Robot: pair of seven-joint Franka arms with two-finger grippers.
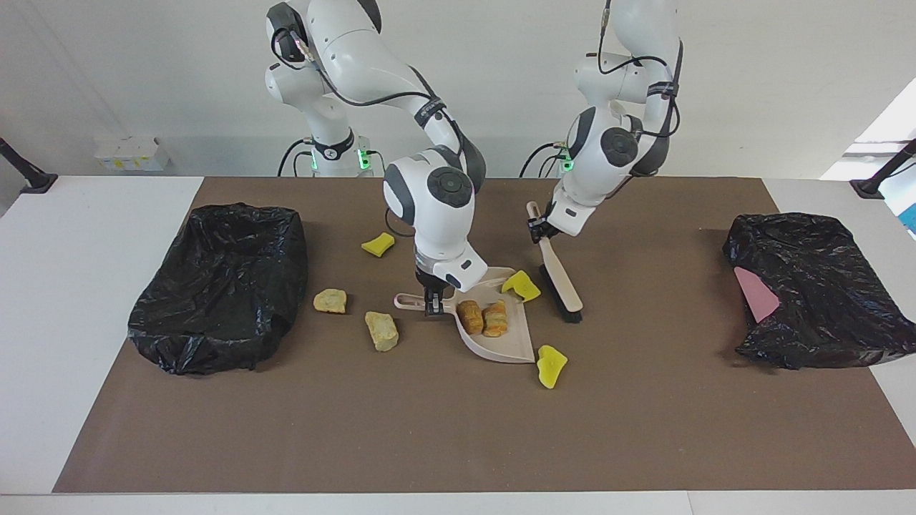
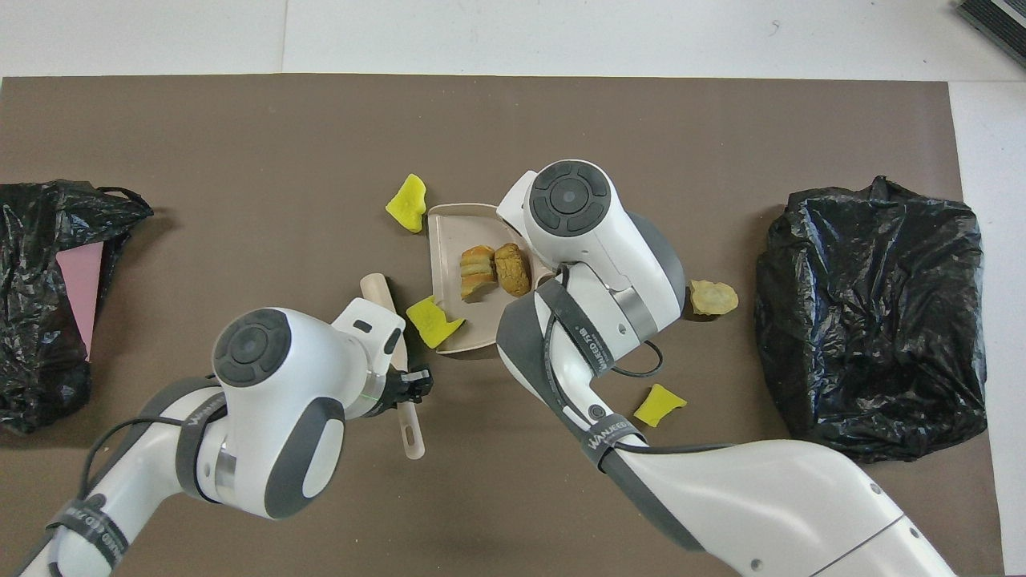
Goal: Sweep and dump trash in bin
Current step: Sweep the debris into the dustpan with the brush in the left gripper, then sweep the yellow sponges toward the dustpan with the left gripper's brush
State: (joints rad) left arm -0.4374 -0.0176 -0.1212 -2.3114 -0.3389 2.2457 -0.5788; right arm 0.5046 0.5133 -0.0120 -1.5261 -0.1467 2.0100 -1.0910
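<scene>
The trash is several chunks. Two brown lumps lie in the beige dustpan. One yellow piece sits on the pan's rim and another by its mouth. A third yellow piece and two tan lumps lie on the mat. My right gripper is shut on the dustpan's handle. My left gripper is shut on the handle of the brush, whose bristles are low beside the rim's yellow piece.
A black-bagged bin stands at the right arm's end of the brown mat. Another black bag with a pink sheet showing lies at the left arm's end.
</scene>
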